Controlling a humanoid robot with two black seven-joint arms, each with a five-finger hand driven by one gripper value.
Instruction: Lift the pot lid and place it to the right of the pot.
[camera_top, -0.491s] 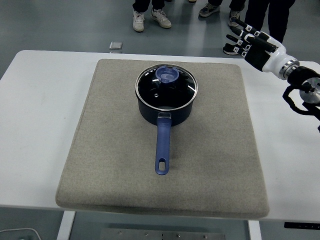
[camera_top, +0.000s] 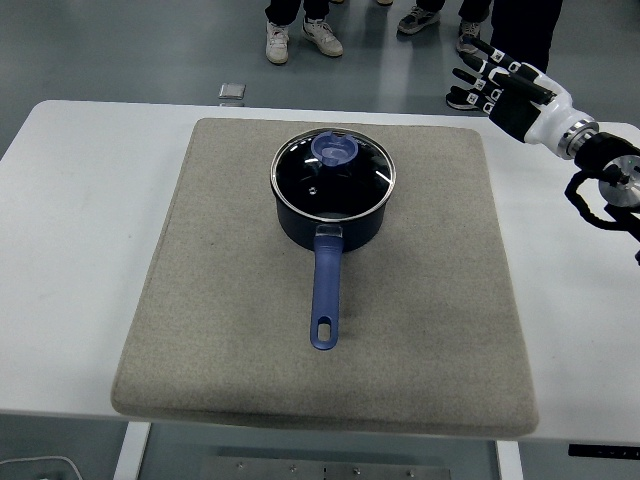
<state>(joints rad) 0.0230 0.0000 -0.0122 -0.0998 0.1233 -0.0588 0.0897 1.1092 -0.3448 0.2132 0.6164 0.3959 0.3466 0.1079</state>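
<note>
Nothing moved since earlier frame. Desk (camera_top: 80, 250) carries grey mat (camera_top: 230, 340). Pot (camera_top: 330, 215) at mat centre, handle (camera_top: 326, 295) toward near edge; lid (camera_top: 350, 185) seated on pot, knob (camera_top: 334, 150) untouched. Right hand (camera_top: 505, 92) far right, well apart, fingers spread, empty. Risk: off-centre grasp on small knob, lid slips or drags pot.

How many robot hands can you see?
1. The right hand is up at the far right corner of the table, fingers spread, holding nothing. The left hand is out of view.
</note>
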